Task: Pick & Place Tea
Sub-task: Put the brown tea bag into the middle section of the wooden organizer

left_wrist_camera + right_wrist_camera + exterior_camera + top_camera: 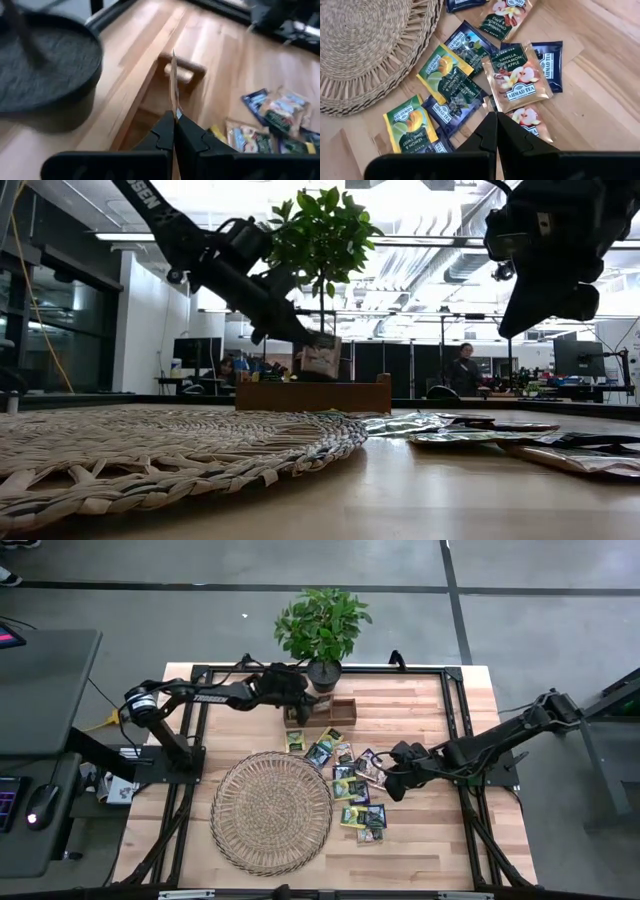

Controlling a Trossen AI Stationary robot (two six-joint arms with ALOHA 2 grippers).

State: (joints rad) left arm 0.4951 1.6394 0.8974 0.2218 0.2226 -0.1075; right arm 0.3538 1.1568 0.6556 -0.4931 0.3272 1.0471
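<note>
A small tea sachet (322,358) is held by my left gripper (174,116) over the brown wooden tray (340,712) at the table's far side, beside the potted plant (322,630). In the left wrist view the sachet shows edge-on. Several more tea sachets (350,785), yellow-green, dark navy and pale, lie flat on the table between the round wicker mat (270,812) and my right gripper (385,780). That gripper (496,116) hovers shut above them, over a pale sachet (520,75), with nothing between its fingers. My left gripper pinches the sachet between its two fingers by one edge (174,107). The fingers slant down toward the tray from the table's left. The sachet sticks out past the fingertips, upright on edge, with its lower edge (322,374) about level with the tray's rim (313,384).
The plant's dark pot (45,75) stands close beside the tray at the far edge. The wicker mat fills the table's near middle. Black frame rails (455,710) run along the table's sides. Bare wood (420,710) lies to the right of the tray.
</note>
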